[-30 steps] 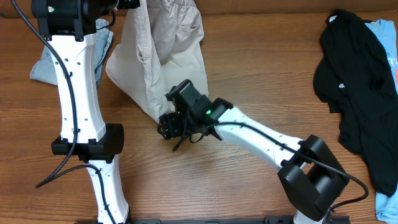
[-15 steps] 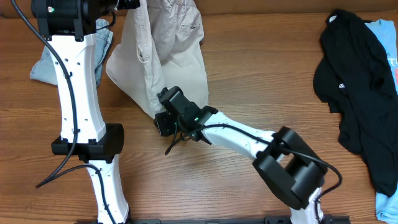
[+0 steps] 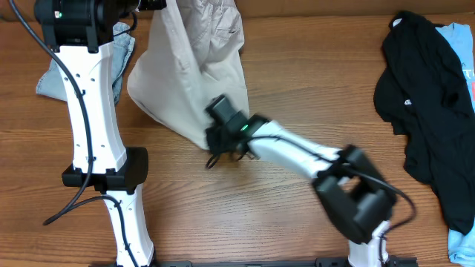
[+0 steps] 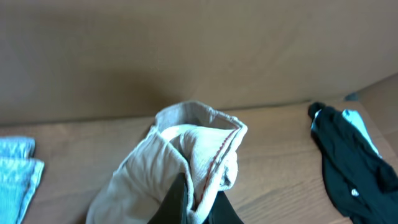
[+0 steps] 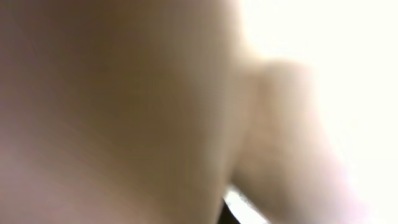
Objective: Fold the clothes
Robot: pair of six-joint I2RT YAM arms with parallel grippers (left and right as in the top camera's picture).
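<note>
One khaki pants [image 3: 189, 74], one black garment [image 3: 415, 111]

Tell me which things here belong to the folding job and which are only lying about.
Belong to the job:
- beige pants, held up by the left gripper
- right gripper, at their lower edge

Lying about:
- denim shorts, far left
- black garment, far right
- light-blue cloth, partly covered by the black garment
</note>
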